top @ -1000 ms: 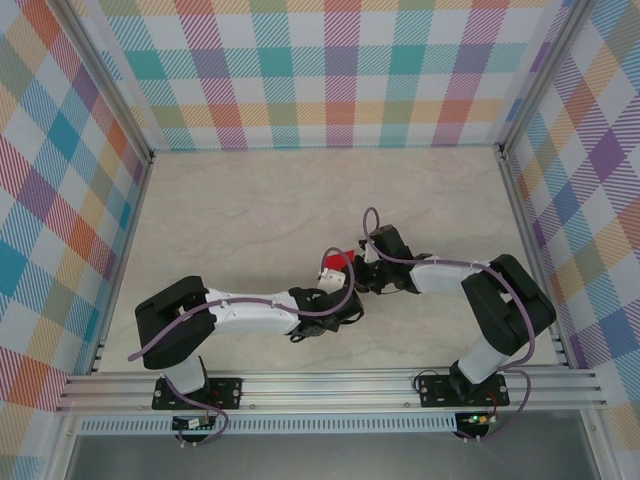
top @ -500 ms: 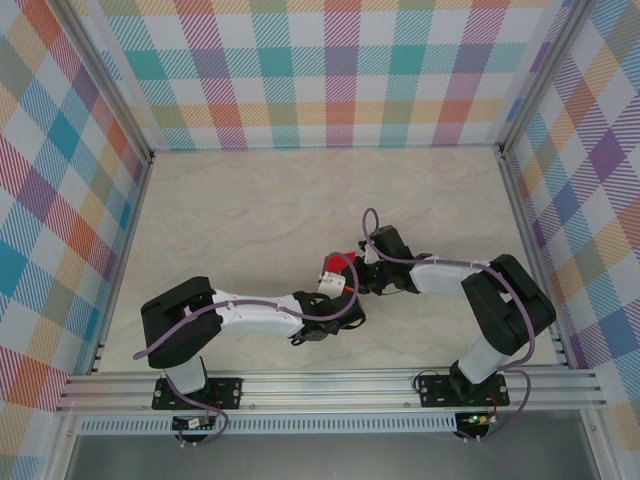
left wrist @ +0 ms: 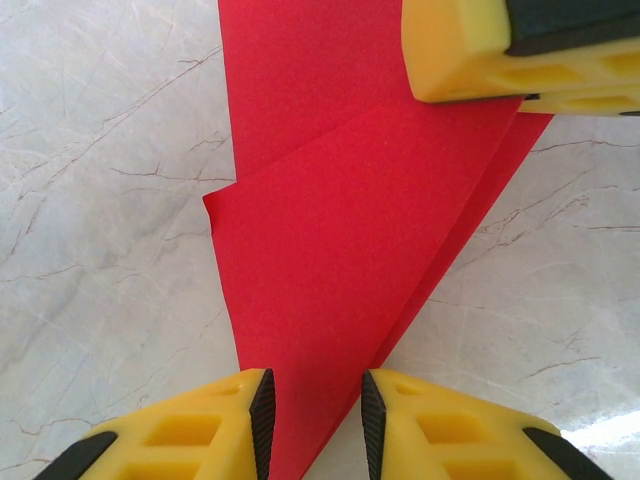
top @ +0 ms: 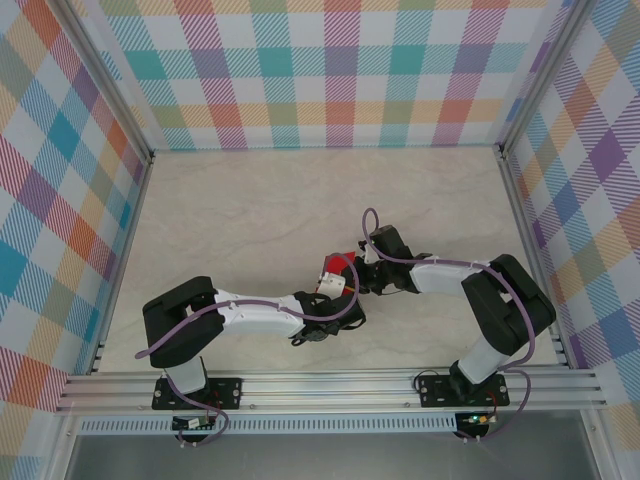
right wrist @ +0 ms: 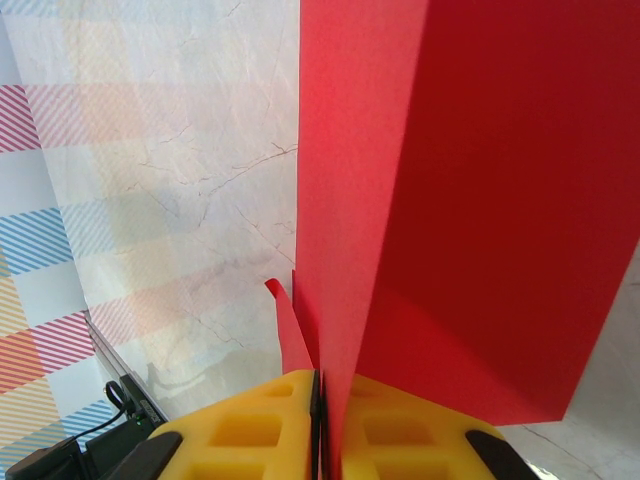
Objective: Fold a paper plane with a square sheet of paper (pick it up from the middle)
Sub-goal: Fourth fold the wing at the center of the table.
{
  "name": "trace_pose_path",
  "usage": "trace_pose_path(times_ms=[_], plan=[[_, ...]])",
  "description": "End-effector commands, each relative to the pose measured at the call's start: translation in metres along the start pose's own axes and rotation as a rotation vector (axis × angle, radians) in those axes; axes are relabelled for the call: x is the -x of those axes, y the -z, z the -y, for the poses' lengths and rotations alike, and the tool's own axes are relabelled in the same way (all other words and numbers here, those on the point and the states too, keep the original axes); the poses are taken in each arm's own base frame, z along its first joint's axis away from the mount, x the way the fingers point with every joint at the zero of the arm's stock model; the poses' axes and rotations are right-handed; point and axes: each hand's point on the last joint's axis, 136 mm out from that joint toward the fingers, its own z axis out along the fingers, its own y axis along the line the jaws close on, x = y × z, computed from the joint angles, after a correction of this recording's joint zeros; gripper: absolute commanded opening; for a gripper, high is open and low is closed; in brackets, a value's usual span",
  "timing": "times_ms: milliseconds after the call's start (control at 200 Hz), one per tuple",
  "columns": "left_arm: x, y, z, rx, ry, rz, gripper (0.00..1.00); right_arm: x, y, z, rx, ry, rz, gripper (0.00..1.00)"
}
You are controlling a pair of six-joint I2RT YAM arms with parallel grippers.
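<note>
Paper [top: 338, 263], bright red and folded into an angular shape, is located near the centre of the top view, between the two gripper heads and over the pale table [top: 250, 200]. The right gripper [right wrist: 320, 385] is clamped on the paper's edge at the bottom of its wrist view, with the sheet rising toward the upper right. The left gripper [left wrist: 315, 390] has its jaws a narrow gap apart at the bottom of its wrist view, the paper's lower tip between them; firm contact cannot be told.

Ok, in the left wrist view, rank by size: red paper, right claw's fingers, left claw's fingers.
Largest: red paper. Then left claw's fingers, and last right claw's fingers, both cropped by the frame.
</note>
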Motion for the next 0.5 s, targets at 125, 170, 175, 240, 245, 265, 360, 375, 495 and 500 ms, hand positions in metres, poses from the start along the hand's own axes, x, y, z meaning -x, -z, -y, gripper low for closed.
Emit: trace_pose_path(times_ms=[125,170,175,240,245,265,360,375,495,500], plan=[[-0.0014,-0.0004,0.0000,0.013,-0.001,0.009,0.31,0.0023,0.0006,-0.0025,0.000,0.015,-0.003,0.12],[-0.0011,-0.0001,0.0007,0.011,-0.003,0.009,0.31,0.0024,0.0009,-0.0027,0.001,0.015,-0.003,0.12],[-0.0011,-0.0003,0.0004,0.012,-0.002,0.009,0.31,0.0024,0.0008,-0.0028,0.001,0.015,-0.004,0.12],[-0.0017,-0.0002,0.0003,0.013,-0.005,0.007,0.31,0.0020,0.0007,-0.0032,0.001,0.017,-0.004,0.12],[-0.0017,-0.0002,0.0002,0.013,-0.005,0.007,0.31,0.0022,0.0008,-0.0033,0.001,0.016,-0.003,0.12],[-0.0011,-0.0002,-0.0004,0.014,-0.003,0.009,0.31,0.0026,0.0008,-0.0029,0.001,0.015,-0.003,0.12],[-0.0020,-0.0003,-0.0003,0.013,-0.005,0.006,0.31,0.0026,0.0009,-0.0019,-0.002,0.013,-0.002,0.12],[-0.0020,0.0000,-0.0002,0.013,-0.005,0.006,0.31,0.0027,0.0009,-0.0020,-0.002,0.015,-0.002,0.12],[-0.0010,0.0005,0.0001,0.013,-0.004,0.009,0.31,0.0029,0.0003,-0.0010,-0.006,0.012,-0.003,0.12],[-0.0011,0.0005,0.0001,0.013,-0.004,0.008,0.31,0.0028,0.0003,-0.0009,-0.006,0.012,-0.003,0.12]])
